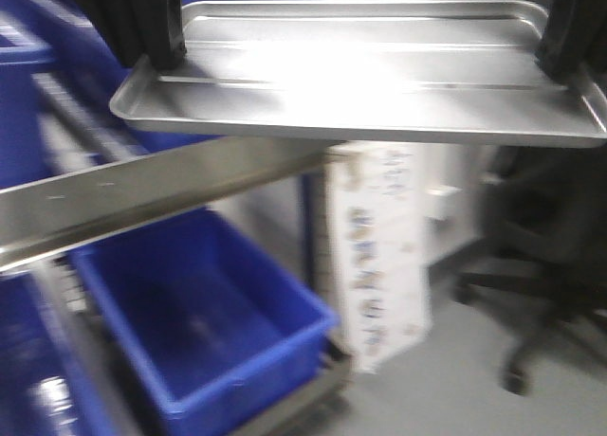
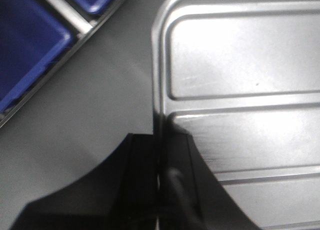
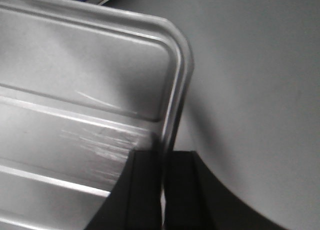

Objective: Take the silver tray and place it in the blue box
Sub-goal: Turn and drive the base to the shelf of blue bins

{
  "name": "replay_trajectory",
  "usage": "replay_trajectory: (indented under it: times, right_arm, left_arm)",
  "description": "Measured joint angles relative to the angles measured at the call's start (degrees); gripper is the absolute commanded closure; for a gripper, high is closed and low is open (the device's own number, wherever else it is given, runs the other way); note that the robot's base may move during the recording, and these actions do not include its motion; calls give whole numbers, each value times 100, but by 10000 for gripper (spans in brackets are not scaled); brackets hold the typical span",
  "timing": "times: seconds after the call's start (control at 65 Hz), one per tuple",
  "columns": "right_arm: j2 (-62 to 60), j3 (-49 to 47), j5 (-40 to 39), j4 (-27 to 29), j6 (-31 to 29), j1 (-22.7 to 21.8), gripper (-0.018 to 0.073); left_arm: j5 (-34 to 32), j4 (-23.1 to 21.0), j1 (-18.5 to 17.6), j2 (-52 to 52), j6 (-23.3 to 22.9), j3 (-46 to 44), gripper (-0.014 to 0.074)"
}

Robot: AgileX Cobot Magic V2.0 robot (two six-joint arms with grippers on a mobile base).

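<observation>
We are clamping the left gripper (image 2: 159,175) and right gripper (image 3: 162,190) on the short rims of the tray (image 1: 360,85); we judge it stiff, light, slippery metal.

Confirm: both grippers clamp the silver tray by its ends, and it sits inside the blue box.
Not inside: left gripper and right gripper clamp the silver tray by its ends, but it hangs in the air outside the blue box; see the front-facing view.

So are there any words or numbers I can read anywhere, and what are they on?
No text here can be read.
The white carton beside the blue box has dark printed marks, but they are too blurred to read.
The silver tray and the blue box show no writing.
</observation>
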Motion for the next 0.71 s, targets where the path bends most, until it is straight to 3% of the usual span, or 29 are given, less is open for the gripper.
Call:
replay_trajectory:
  times: [0.707]
  right_arm:
    - [0,0,0,0,0,0,501]
  left_arm:
    - [0,0,0,0,0,0,701]
